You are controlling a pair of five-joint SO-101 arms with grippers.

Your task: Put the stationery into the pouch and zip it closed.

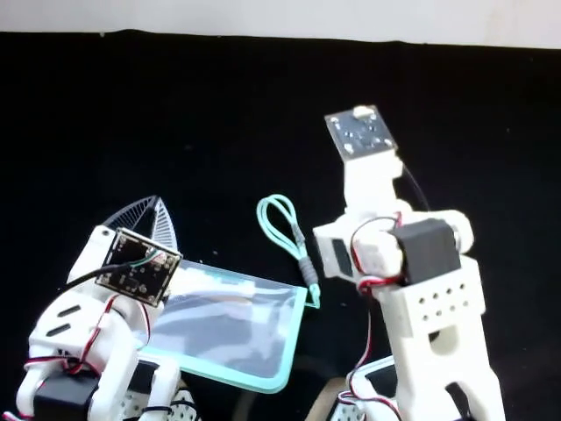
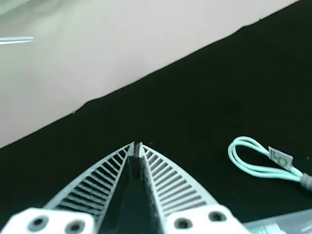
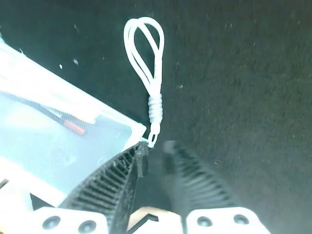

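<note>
Tabletop (image 1: pixel 175 114) is plain black, and the biggest thing on it is the see-through pouch (image 1: pixel 230 326) with the teal edge. It lies flat near the front, between the two arms.

Left gripper (image 2: pixel 135 146) sits just beside the pouch's back left corner. Its fingers are pressed together tip to tip with nothing between them, pointing out over bare tabletop.

Right gripper (image 3: pixel 157 148) is held off the pouch's other back corner, with its fingers parted a moderate way and nothing gripped. One fingertip only lines up in the wrist view with that corner right where the zip pull sits; the other finger is over bare tabletop. From the high view, the right arm (image 1: pixel 421 281) stands to the right of that spot.

Cord loop (image 3: pixel 144 48) — pale teal, with a wrapped knot — runs from the pull straight out ahead of the gap between the right fingers. It has a small tag (image 2: pixel 280 158) on it.

Stationery (image 3: pixel 73 127) is inside the pouch, a thin piece with a red end lying near the zip edge. Can't tell if the zip is fully shut.
</note>
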